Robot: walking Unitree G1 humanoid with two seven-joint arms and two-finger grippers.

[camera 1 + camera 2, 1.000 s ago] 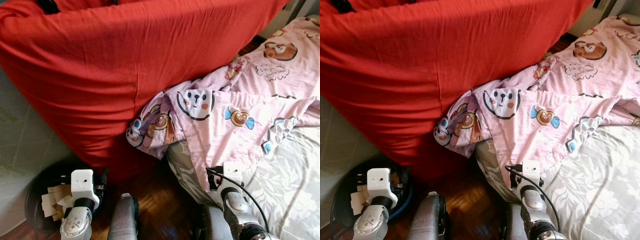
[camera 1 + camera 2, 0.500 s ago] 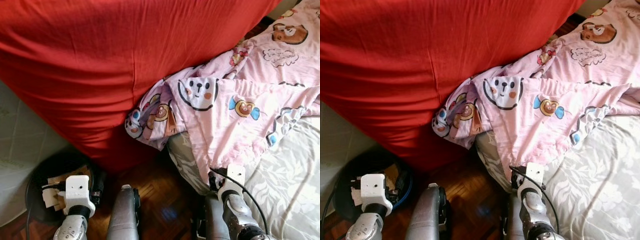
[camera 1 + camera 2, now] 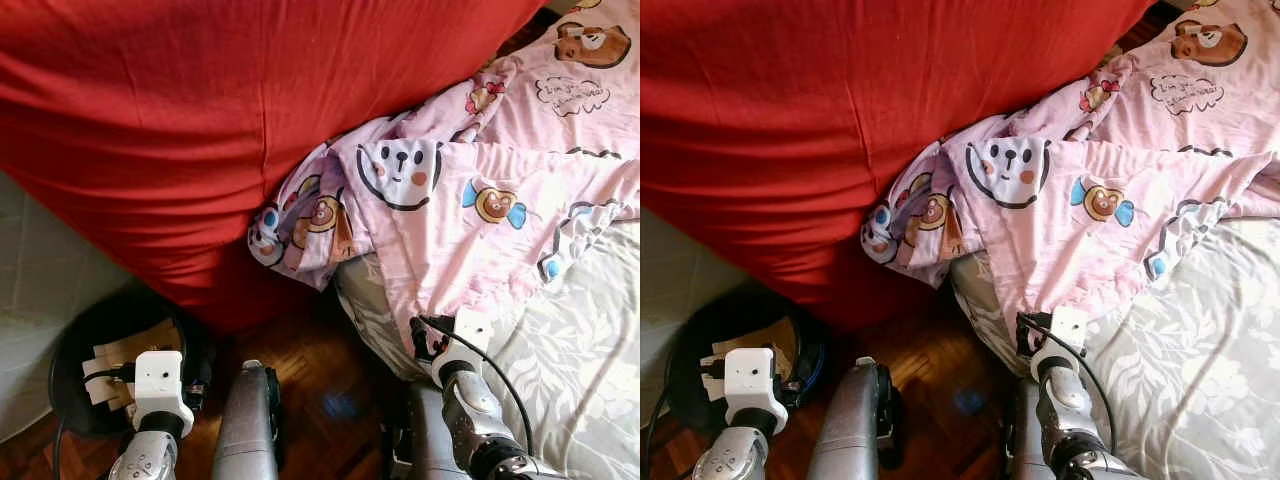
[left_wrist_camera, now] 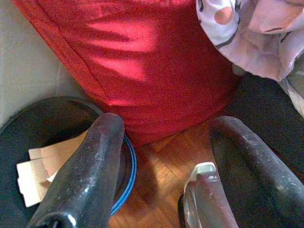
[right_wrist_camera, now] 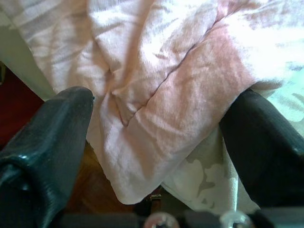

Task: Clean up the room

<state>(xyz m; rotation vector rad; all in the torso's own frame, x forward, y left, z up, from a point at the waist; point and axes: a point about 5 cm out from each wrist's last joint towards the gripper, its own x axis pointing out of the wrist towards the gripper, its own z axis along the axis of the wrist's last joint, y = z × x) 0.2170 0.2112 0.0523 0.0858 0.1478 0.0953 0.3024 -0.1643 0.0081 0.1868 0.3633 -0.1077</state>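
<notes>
Head cam, left eye: big red fabric mass (image 3: pixel 250 120) takes up the upper part of the scene, sagging down to the wood parquet floor (image 3: pixel 320 390). To its right, the pink cartoon-print blanket (image 3: pixel 470 210) lies rumpled across the bed, w/ one bunched corner hanging over the bed's near edge and pressed against the red fabric. Under it, the grey leaf-pattern bedsheet (image 3: pixel 580 330) shows at lower right. Low on my left stands a round black bin (image 3: pixel 75 345) w/ cardboard pieces (image 3: pixel 115 360) inside, between a pale wall and the red fabric. My left wrist housing sits just over the bin's near rim; my right wrist sits at the bed's edge, right below the blanket's hanging hem.

Right eye: same layout, shifted a bit; nothing extra to tell.

Left wrist cam: my left gripper (image 4: pixel 164 156) is spread wide, nothing between the fingers (image 4: pixel 85 171). It hangs over the parquet, w/ the bin and its blue-rimmed edge beside one finger, cardboard inside. Red fabric ahead, a bit of pink blanket at the far corner.

Right wrist cam: my right gripper (image 5: pixel 156 137) is also spread wide, holding nothing. Blanket's folded hem lies straight ahead between the two fingers (image 5: pixel 47 142), close but I can't tell if touching. Leaf-pattern sheet below the hem, dark floor to one side.
</notes>
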